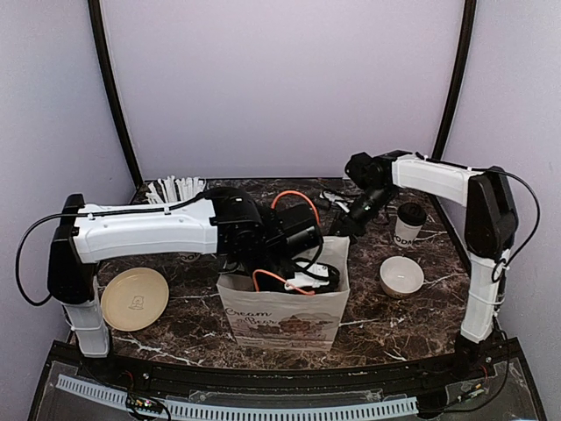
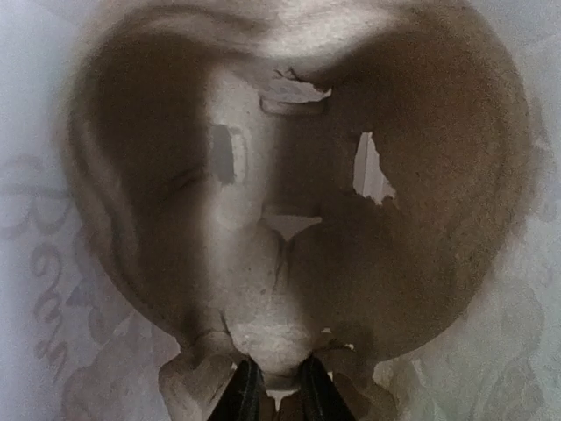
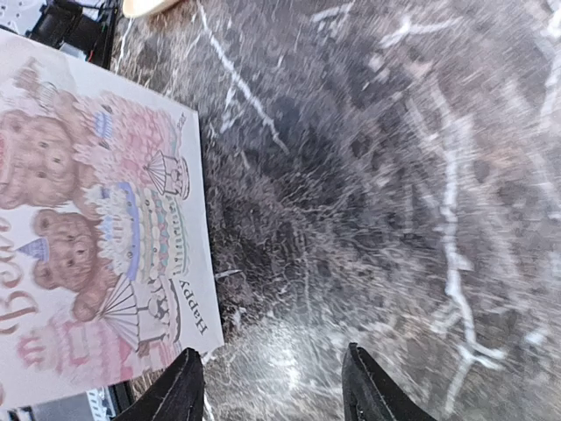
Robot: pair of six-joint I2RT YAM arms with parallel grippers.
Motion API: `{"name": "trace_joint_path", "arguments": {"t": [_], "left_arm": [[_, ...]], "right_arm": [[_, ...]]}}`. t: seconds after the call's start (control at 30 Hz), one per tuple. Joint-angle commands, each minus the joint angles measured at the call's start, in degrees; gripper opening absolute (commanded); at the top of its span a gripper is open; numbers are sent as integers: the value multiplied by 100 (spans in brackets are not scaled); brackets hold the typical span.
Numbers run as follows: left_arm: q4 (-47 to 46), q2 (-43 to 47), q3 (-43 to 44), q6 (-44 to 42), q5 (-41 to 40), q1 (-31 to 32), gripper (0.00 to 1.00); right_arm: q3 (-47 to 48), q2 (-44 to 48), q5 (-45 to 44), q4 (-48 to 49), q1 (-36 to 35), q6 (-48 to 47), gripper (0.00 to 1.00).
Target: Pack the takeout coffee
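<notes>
The takeout coffee cup (image 1: 408,228), white with a black lid (image 1: 412,211), stands at the back right of the marble table. It shows in neither wrist view. My left gripper (image 1: 308,274) reaches down into the open printed paper bag (image 1: 282,317). In the left wrist view its fingertips (image 2: 282,396) are nearly together, at the brown pulp cup carrier inside the bag. My right gripper (image 1: 344,226) hangs open and empty just behind the bag's right rim, left of the cup. In the right wrist view it (image 3: 272,386) hovers over bare marble beside the bag (image 3: 88,219).
A low white bowl (image 1: 401,276) sits right of the bag, in front of the cup. A tan plate (image 1: 134,298) lies at the front left. A white cup of straws (image 1: 180,189) stands at the back left. Orange and black cables (image 1: 294,200) loop over the bag.
</notes>
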State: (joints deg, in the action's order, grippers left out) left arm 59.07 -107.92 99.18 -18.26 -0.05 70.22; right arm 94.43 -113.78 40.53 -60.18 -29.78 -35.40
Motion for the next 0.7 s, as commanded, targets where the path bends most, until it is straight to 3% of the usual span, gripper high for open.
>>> {"name": "trace_joint_path", "arguments": {"t": [0.0, 0.33, 0.67], "left_arm": [[90, -189, -91, 104, 216, -39, 20], [-228, -436, -368, 178, 350, -84, 21], [-142, -170, -164, 379, 18, -96, 41]], "right_arm": [[-95, 496, -177, 9, 187, 82, 54], [-545, 1186, -181, 276, 227, 251, 54], [-441, 1458, -276, 44, 235, 236, 55]]}}
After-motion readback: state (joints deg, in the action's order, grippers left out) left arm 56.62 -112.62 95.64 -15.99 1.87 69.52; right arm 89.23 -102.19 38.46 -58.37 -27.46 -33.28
